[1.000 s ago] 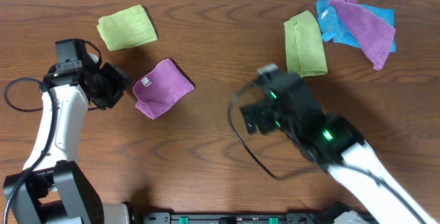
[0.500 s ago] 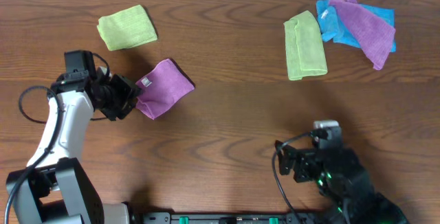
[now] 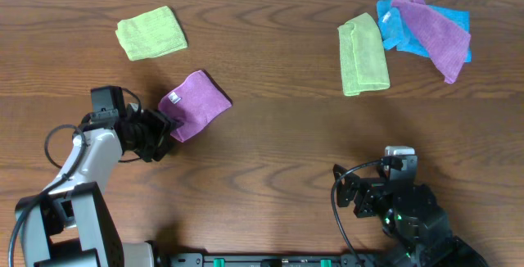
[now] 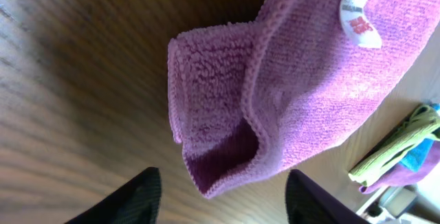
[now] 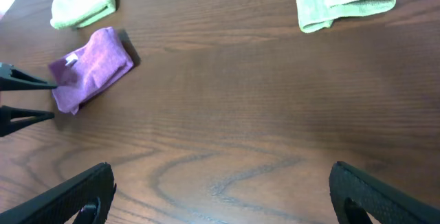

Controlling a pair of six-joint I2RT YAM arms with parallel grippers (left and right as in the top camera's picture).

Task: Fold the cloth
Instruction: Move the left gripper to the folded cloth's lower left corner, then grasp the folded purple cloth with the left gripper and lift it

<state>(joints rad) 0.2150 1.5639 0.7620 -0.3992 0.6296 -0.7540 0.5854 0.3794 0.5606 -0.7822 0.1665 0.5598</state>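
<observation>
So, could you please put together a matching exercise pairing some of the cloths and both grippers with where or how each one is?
Things
1. tagged purple cloth
2. blue cloth
3. left gripper
4. right gripper

Places or states
A. jaws wide apart over the table, away from every cloth
B. partly under the untagged purple cloth, far right
C. open, fingertips at the tagged cloth's corner
D. folded over, white tag facing up

Pairs: 1-D, 2-B, 3-C, 4-A
</observation>
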